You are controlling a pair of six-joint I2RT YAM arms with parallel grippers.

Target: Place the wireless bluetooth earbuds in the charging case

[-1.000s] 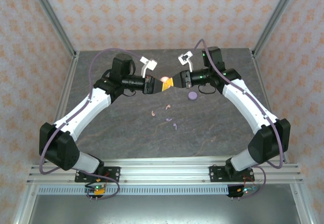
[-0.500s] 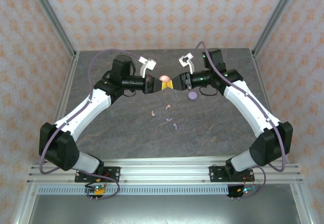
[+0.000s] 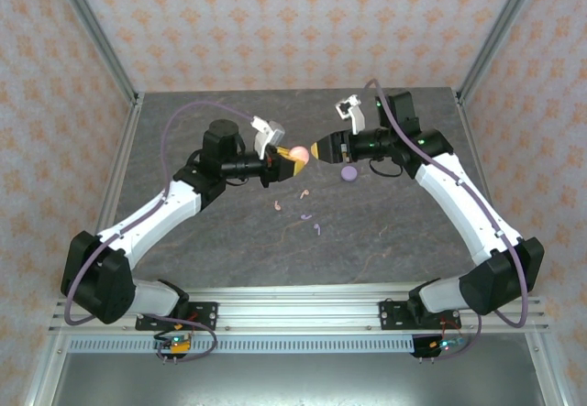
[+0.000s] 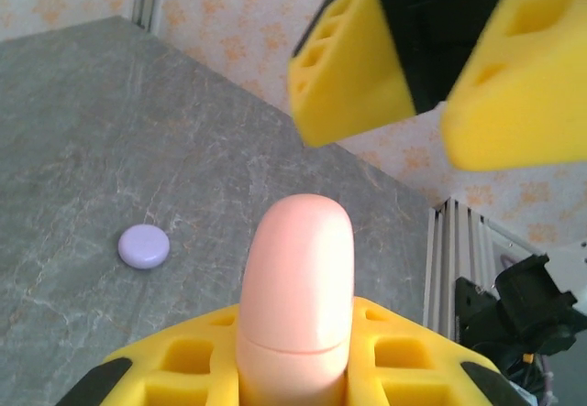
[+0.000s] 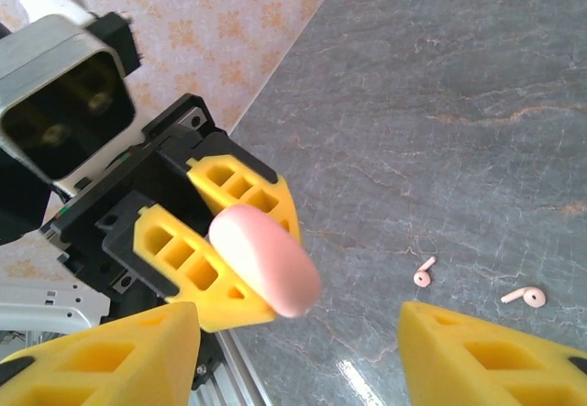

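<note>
My left gripper is shut on a pale pink charging case, held in the air above the table. The pink case stands up between the yellow fingers, with a thin seam across it. My right gripper is open just right of the case and apart from it; its fingers are spread wide beside the case. Seen from the right wrist, the case sticks out of the left fingers. Two pink earbuds and two lilac earbuds lie loose on the table.
A lilac round case lies on the grey table below the right gripper, and the lilac case is shut. Pink earbuds lie on the stone surface. Metal frame posts and patterned walls ring the table.
The right gripper has opened, let go of the pink case and drawn back to the right. The left gripper has kept the case and turned a little.
</note>
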